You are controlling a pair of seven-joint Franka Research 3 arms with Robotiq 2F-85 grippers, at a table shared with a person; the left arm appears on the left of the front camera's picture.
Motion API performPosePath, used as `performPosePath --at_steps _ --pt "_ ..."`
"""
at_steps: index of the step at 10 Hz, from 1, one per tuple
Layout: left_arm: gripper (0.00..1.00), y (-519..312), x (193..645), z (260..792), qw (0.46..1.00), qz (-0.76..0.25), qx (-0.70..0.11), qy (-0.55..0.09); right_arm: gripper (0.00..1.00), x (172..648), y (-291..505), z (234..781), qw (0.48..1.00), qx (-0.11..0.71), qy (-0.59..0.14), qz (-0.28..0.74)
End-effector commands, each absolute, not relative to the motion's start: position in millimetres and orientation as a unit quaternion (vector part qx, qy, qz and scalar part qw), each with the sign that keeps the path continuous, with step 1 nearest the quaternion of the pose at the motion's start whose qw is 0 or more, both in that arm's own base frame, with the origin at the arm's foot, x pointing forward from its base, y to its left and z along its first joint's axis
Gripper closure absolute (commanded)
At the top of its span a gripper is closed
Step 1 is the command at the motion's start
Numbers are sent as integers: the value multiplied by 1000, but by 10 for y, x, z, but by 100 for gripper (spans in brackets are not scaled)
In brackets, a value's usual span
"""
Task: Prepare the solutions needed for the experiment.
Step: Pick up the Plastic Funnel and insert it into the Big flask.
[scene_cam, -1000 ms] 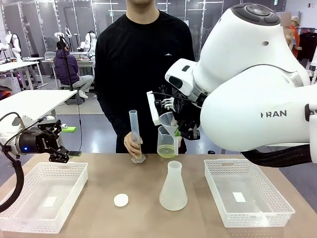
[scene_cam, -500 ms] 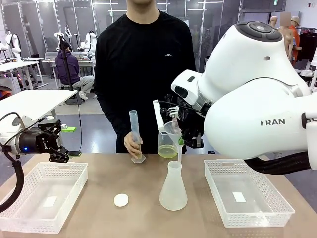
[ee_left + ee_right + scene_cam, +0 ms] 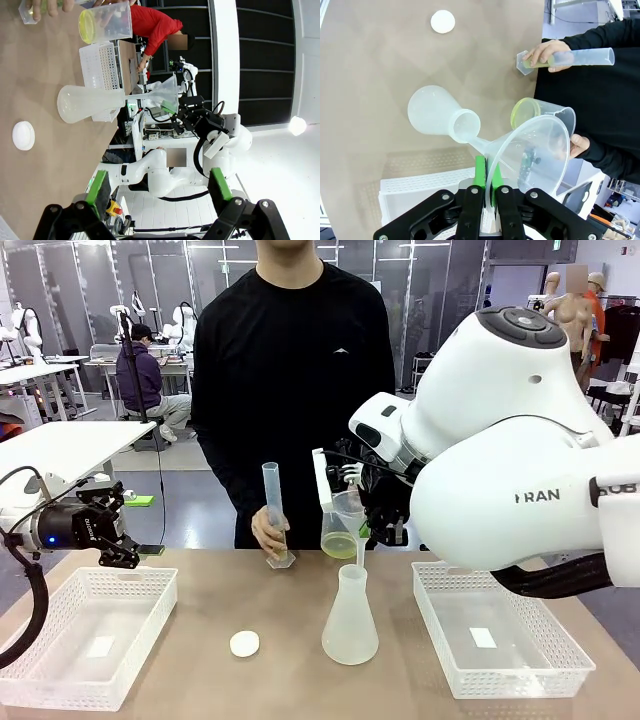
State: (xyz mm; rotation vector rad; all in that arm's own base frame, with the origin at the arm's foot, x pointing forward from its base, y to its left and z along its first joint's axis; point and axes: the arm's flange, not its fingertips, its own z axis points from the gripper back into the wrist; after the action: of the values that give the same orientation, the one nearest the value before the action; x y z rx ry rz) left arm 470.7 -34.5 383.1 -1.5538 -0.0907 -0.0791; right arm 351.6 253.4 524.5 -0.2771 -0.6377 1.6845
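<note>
Lowered funnel (image 3: 540,145) to flask (image 3: 350,625) mouth | R gripper (image 3: 486,167) pinching it | L gripper (image 3: 157,187) spread | solutions (image 3: 338,548) in beaker (image 3: 107,22) behind

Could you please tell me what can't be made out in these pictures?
Front view: the hand holding the beaker is hidden behind the funnel and right arm.
Right wrist view: whether the funnel's stem enters the flask mouth; they overlap, both translucent.
Left wrist view: the graduated cylinder is cut off by the top edge.

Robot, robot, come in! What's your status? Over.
Left hand open, near the left basket. Right hand shut on the funnel, spout at the flask mouth. Yellow-green liquid in the person's cup. Nothing in the way.
</note>
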Motion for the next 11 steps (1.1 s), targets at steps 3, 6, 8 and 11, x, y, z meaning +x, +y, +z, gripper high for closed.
performPosePath --at_steps 3,6,8,11 --pt "0 -340 4694 3846 713 -42 -699 -41 95 3605 2511 5082 612 -99 -284 732" --pt "0 -340 4694 3846 713 -42 -699 -41 95 3655 2546 4892 608 -89 -295 731" --pt "0 -340 4694 3846 713 -42 -699 -41 95 3655 2539 4811 615 -89 -286 729" --pt "0 -340 4694 3846 713 -42 -699 -41 95 3644 2534 4687 614 -84 -285 731"
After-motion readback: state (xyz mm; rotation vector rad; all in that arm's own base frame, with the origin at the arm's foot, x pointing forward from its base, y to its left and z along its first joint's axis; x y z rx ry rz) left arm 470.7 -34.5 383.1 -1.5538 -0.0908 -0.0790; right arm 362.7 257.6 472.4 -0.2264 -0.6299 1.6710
